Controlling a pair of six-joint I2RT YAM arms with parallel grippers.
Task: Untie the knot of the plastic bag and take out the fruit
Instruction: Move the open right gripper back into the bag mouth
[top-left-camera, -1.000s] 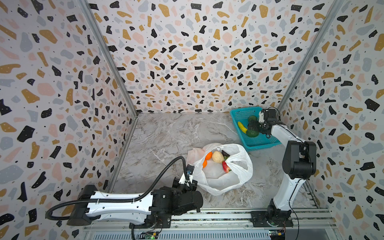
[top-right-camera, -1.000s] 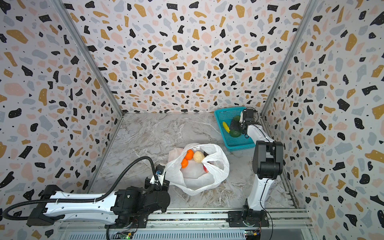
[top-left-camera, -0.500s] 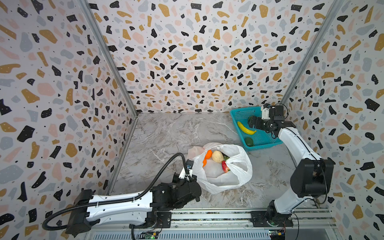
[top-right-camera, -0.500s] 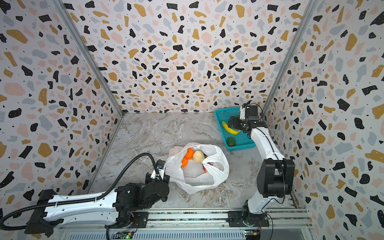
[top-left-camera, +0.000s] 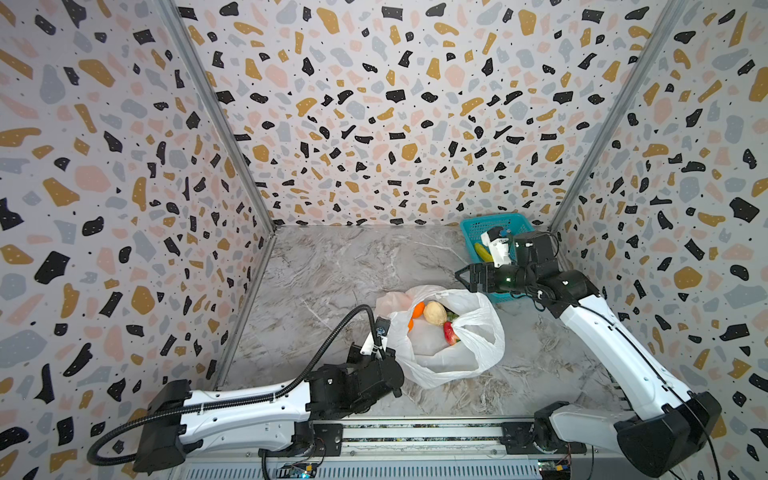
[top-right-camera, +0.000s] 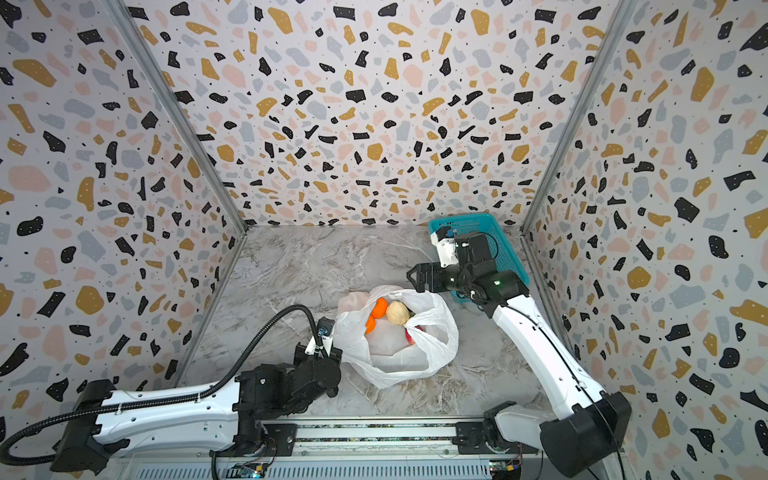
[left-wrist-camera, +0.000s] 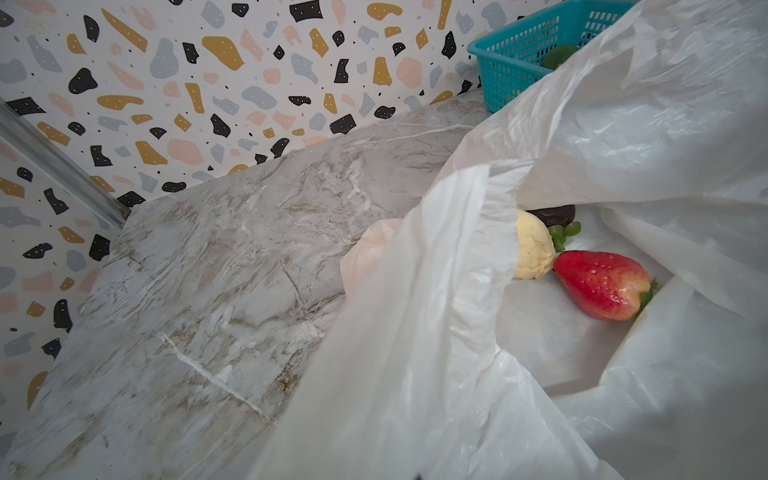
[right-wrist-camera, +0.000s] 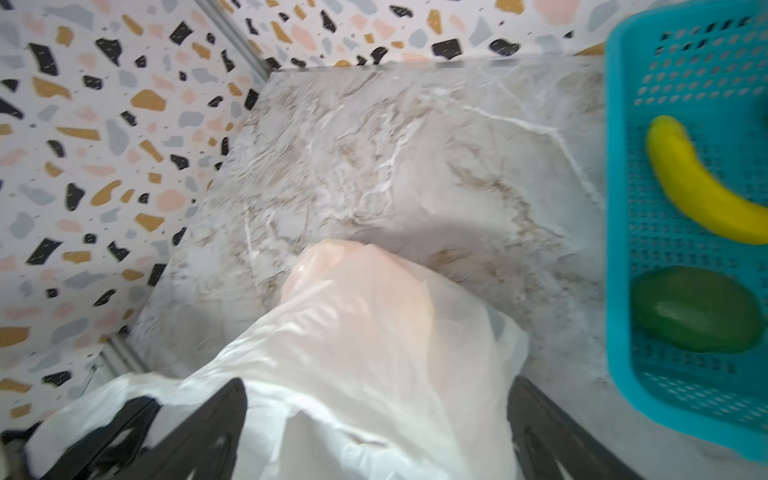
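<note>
Moved: right gripper left basket, now spread wide above plastic bag.
left gripper: pinching bag edge.

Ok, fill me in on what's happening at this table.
The plastic bag lies open and untied, with an orange, a beige ball and a strawberry inside. The left pincer is shut on the bag's left rim. The right pincer hovers open and empty over its far side. A banana and a dark green fruit sit in the teal basket.

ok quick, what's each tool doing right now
left tool: closed on the plastic bag edge
right tool: open, empty
</note>
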